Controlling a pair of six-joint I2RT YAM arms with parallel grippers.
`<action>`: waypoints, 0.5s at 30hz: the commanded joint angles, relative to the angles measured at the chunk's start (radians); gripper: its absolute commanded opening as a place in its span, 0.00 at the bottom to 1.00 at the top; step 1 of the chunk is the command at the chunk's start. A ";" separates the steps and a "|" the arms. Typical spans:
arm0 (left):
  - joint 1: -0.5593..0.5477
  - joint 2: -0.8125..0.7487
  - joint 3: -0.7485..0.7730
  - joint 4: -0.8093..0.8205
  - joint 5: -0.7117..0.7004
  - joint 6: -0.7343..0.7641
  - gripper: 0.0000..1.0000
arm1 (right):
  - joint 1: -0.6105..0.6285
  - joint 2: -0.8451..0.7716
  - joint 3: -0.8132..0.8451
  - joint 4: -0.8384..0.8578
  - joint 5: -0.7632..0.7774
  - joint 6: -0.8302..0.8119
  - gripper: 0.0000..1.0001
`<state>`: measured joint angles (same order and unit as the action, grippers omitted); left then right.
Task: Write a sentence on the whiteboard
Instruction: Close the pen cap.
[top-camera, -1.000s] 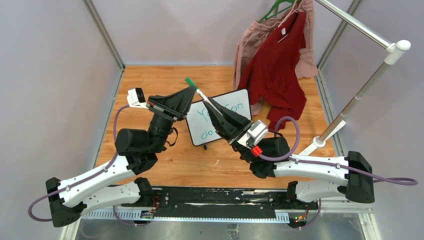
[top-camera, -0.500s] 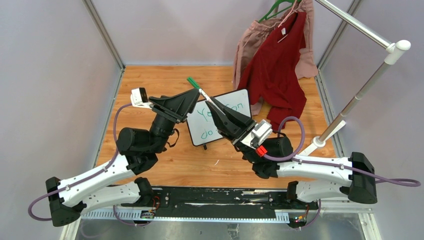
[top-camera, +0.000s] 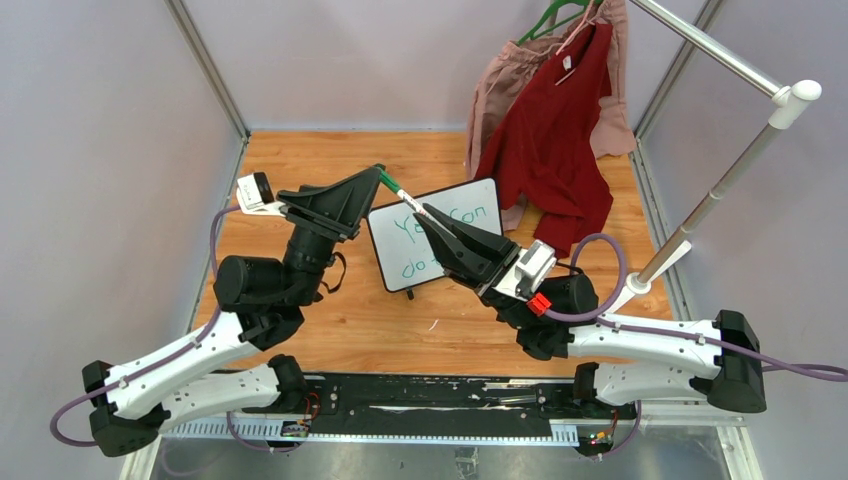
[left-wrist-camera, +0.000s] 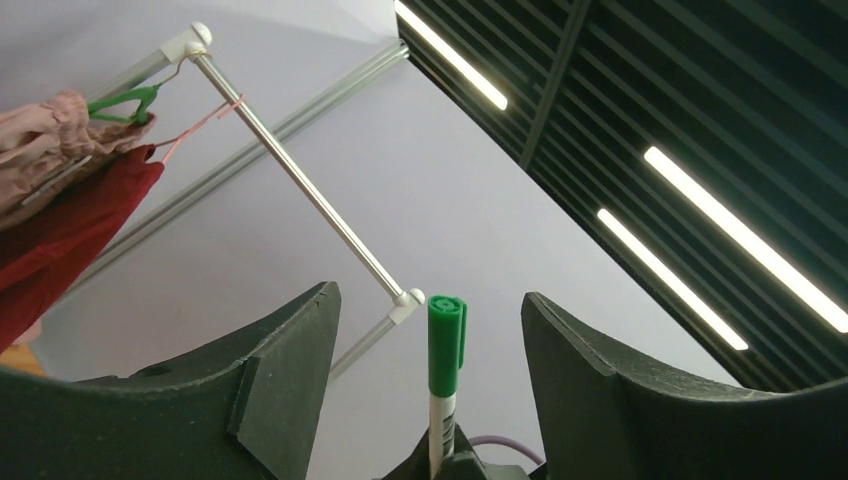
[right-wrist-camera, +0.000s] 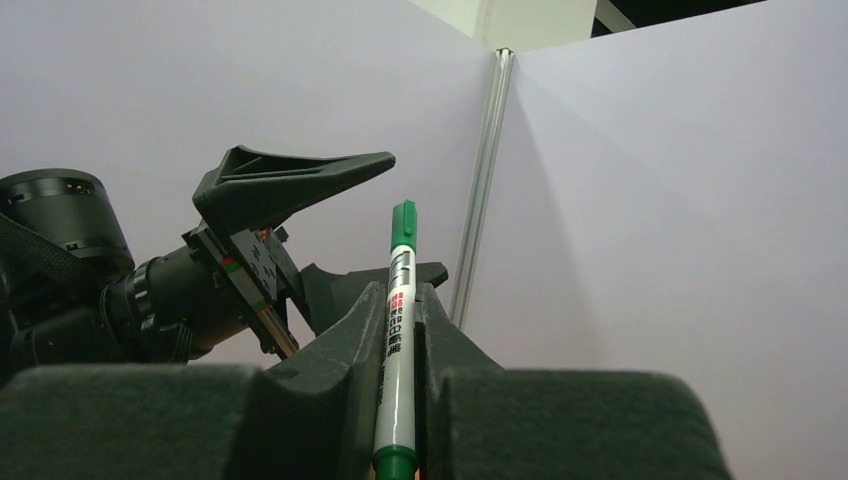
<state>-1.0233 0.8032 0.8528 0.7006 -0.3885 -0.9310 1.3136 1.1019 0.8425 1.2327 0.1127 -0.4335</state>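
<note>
Right end effector (top-camera: 430, 216) is grasping the marker (top-camera: 402, 194); released left end effector (left-wrist-camera: 430, 293), straddling the cap (left-wrist-camera: 446, 325), should be closing squarely.

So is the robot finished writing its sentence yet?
Nearly, it looks like. Green handwritten words already sit on the small black-framed whiteboard, though the right arm hides part of them. The right claw grips the white marker pen. Its green cap is on and sits between the fingers of the open left claw. Probably only putting the pen down is left.
</note>
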 joint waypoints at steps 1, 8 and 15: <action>-0.004 0.013 0.034 0.010 0.006 0.034 0.70 | 0.014 -0.020 -0.004 -0.005 -0.029 0.034 0.00; -0.004 0.020 0.031 0.017 0.017 0.025 0.55 | 0.014 -0.019 -0.001 -0.015 -0.033 0.043 0.00; -0.003 0.022 0.022 0.022 0.022 0.013 0.25 | 0.013 -0.014 0.002 -0.019 -0.027 0.042 0.00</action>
<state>-1.0233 0.8261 0.8650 0.7025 -0.3729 -0.9287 1.3136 1.1019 0.8421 1.1931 0.0959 -0.4061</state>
